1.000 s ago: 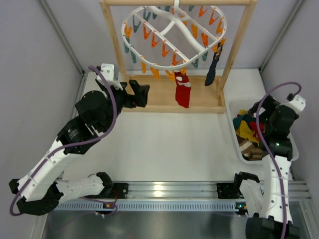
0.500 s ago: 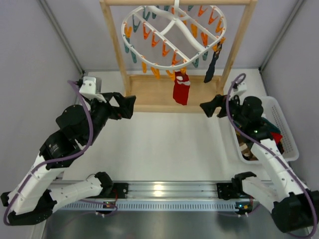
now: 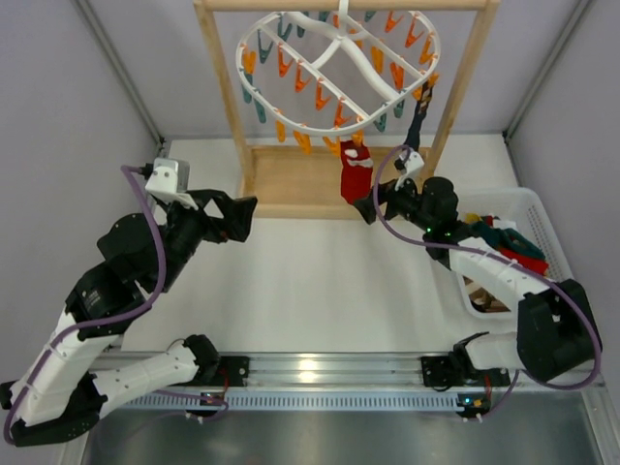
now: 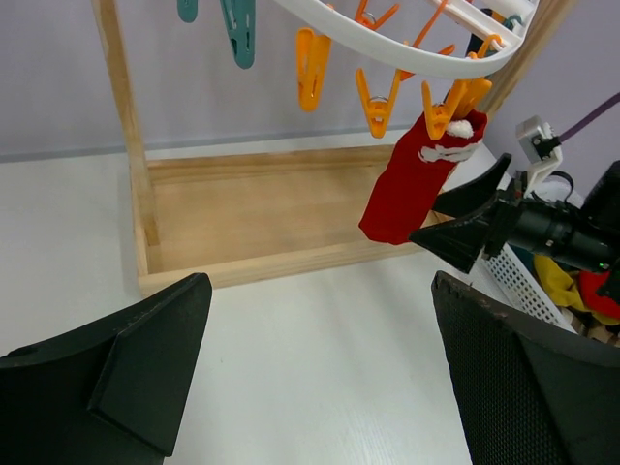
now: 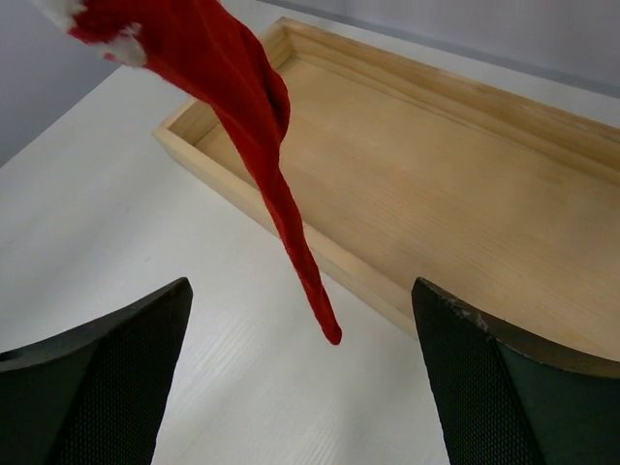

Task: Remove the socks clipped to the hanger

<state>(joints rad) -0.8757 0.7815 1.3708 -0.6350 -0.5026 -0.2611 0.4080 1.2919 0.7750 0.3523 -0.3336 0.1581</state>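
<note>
The white oval hanger (image 3: 339,60), fringed with orange and teal clips, hangs from the wooden stand. A red sock with white marks (image 3: 355,174) hangs from its front edge, and a dark sock (image 3: 418,121) hangs at its right. My right gripper (image 3: 372,204) is open and empty just right of the red sock's lower end. In the right wrist view the sock (image 5: 262,136) dangles just ahead of the open gripper (image 5: 300,387), centred between its fingers. My left gripper (image 3: 242,215) is open and empty, well left of the sock. In the left wrist view, the red sock (image 4: 421,179) is ahead right.
The wooden stand's post (image 3: 465,87) and its tray base (image 3: 300,184) lie behind the sock. A white basket (image 3: 542,215) at the right holds several removed socks (image 3: 504,242). Grey walls close in both sides.
My right arm has swung from over the basket leftward to the red sock, gripper open. My left gripper has drawn back left, away from the stand.
</note>
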